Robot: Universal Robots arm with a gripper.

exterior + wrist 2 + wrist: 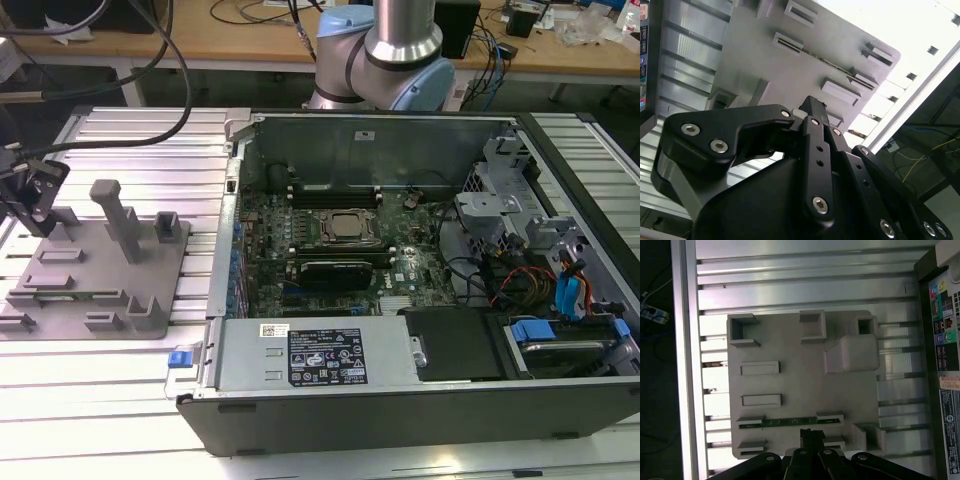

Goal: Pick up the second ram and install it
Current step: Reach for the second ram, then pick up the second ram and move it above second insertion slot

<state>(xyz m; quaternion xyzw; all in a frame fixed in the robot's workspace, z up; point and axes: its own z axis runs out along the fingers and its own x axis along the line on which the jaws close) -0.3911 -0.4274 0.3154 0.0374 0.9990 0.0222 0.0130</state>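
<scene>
The second ram (780, 422) is a thin green stick lying on edge between two slotted holders of the grey holder tray (800, 380). In the second wrist view it shows as a thin line (826, 64) across the tray (765, 65). My gripper (810, 434) hangs above the tray's edge, close beside the stick and apart from it; its black fingers stand shut together with nothing between them. In the exterior view the gripper (42, 215) is at the far left, over the tray's (95, 275) left end, and the ram (75, 295) lies near the tray's front.
The open computer case (400, 260) fills the exterior view's right, with the motherboard (330, 240), its CPU socket (348, 228) and long black memory slots (335, 190). Upright grey posts (118, 215) rise from the tray. Ribbed aluminium table (130, 140) lies around. The arm's base (385, 50) stands behind the case.
</scene>
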